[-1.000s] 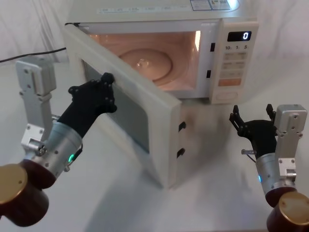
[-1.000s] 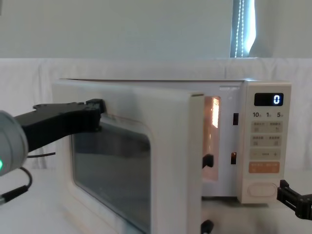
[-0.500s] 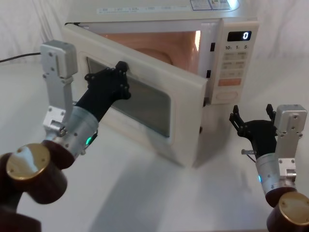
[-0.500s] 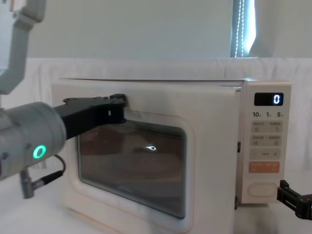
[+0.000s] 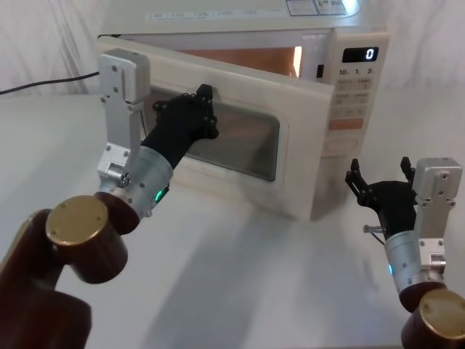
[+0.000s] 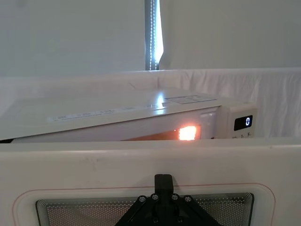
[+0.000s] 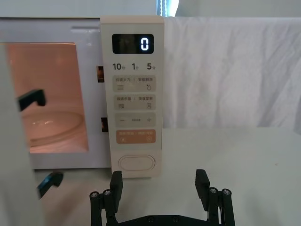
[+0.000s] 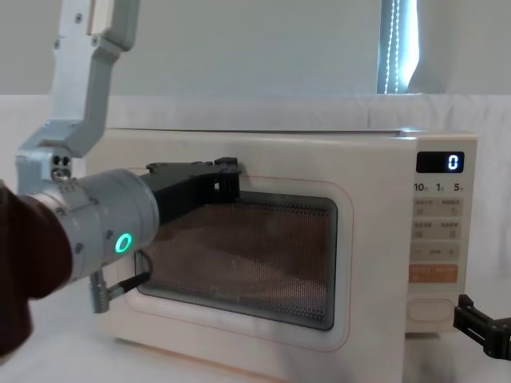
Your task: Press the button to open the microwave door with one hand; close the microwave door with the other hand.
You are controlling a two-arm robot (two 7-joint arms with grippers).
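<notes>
The cream microwave door (image 5: 294, 182) stands a little ajar, its latch side a short way off the oven, with the lit orange cavity (image 5: 254, 59) showing over its top edge. My left gripper (image 5: 204, 109), shut, rests its tip against the door's front at the upper edge of the dark window (image 8: 263, 255); the left wrist view has that tip (image 6: 163, 181) on the door (image 6: 94, 167). The button (image 7: 137, 163) is the blank oblong at the foot of the control panel (image 5: 336, 143). My right gripper (image 7: 159, 184) hovers open in front of it, apart from it, low at the right (image 5: 380, 173).
The microwave stands on a white cloth-covered table (image 5: 240, 291) with a white drape behind. Its display (image 7: 145, 44) reads 0. A black cable (image 5: 43, 81) runs along the far left. Door latch hooks (image 7: 33, 99) stick out toward the oven.
The door has swung from wide open to nearly closed, pushed by my left gripper moving forward and rightward. The right arm has not moved.
</notes>
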